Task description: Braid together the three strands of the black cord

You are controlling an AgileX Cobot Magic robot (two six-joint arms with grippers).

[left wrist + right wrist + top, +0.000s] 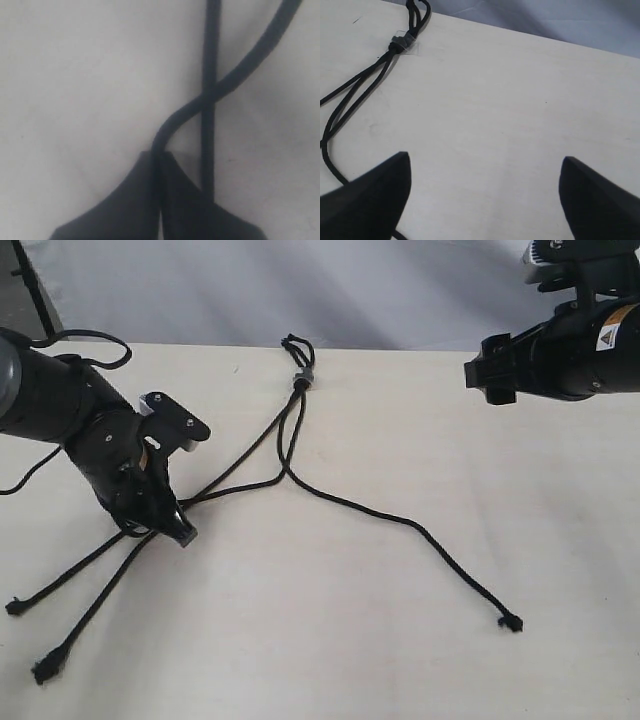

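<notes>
Evidently barely begun: left gripper [178, 528] pinches one strand [176, 117] at left; three strands [300, 392] lie unplaited; right gripper [485, 159] spread, far right.

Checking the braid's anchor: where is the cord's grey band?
In the exterior view, the grey band lies near the table's far edge, slightly left of centre, where the three strands meet.

Right tool [485, 157] jaws spread wide over pale bench [520, 100], cord [393, 49] lying apart near bench edge, band [405, 40] binding its strands.
</notes>
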